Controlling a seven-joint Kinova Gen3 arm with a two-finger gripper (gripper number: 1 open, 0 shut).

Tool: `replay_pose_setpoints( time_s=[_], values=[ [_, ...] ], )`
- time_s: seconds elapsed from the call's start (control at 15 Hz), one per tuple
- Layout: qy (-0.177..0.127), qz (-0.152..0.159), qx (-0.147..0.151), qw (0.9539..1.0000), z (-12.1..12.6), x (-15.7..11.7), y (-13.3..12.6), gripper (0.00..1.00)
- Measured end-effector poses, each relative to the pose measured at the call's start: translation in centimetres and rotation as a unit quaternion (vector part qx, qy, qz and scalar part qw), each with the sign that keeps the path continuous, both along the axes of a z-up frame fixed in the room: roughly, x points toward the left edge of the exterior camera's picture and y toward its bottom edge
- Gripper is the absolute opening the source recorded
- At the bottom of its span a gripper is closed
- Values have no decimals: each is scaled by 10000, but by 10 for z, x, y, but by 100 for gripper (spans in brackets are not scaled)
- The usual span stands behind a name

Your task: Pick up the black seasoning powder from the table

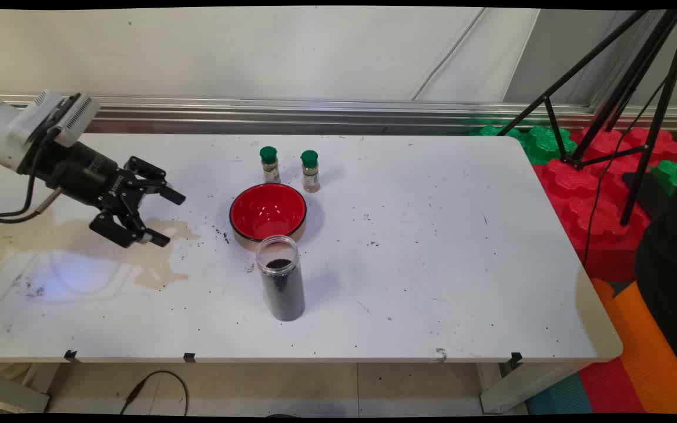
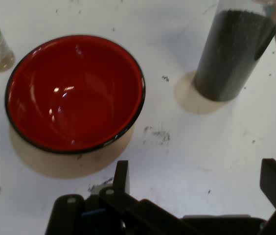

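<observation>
The black gripper (image 1: 165, 217) is hanging over the left part of the white table (image 1: 432, 264), its two fingers spread wide apart and gripping nothing, pointing toward the table's middle. Nearest to it is the red bowl (image 1: 268, 212), which is sitting to the gripper's right in the main view, apart from the fingertips with bare tabletop between them. In the hand view the bowl (image 2: 74, 95) is lying just beyond the left finger (image 2: 121, 177), showing a red inside, a dark rim and a pale outer wall, with nothing in it. A clear jar (image 1: 280, 277) partly filled with dark grains is standing upright with no lid, just in front of the bowl on the near side; in the hand view this jar (image 2: 233, 51) is appearing at the upper right, well beyond the right finger (image 2: 275, 183). Two small green-capped spice bottles (image 1: 290, 168) are standing upright side by side behind the bowl, toward the wall. A brownish stain (image 1: 156, 258) is spreading over the table under and beside the gripper, and dark specks are lying scattered about the bowl.
</observation>
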State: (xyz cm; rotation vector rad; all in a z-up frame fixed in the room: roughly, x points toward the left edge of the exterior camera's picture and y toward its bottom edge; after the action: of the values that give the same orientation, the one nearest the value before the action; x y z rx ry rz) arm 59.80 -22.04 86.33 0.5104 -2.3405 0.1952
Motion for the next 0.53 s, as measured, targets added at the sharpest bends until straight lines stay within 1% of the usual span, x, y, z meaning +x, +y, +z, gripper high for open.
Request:
replay_pose_setpoints(
  time_s=[0.53],
  values=[
    [395,-50,-97,9992,-13,-24,1,100]
  ],
)
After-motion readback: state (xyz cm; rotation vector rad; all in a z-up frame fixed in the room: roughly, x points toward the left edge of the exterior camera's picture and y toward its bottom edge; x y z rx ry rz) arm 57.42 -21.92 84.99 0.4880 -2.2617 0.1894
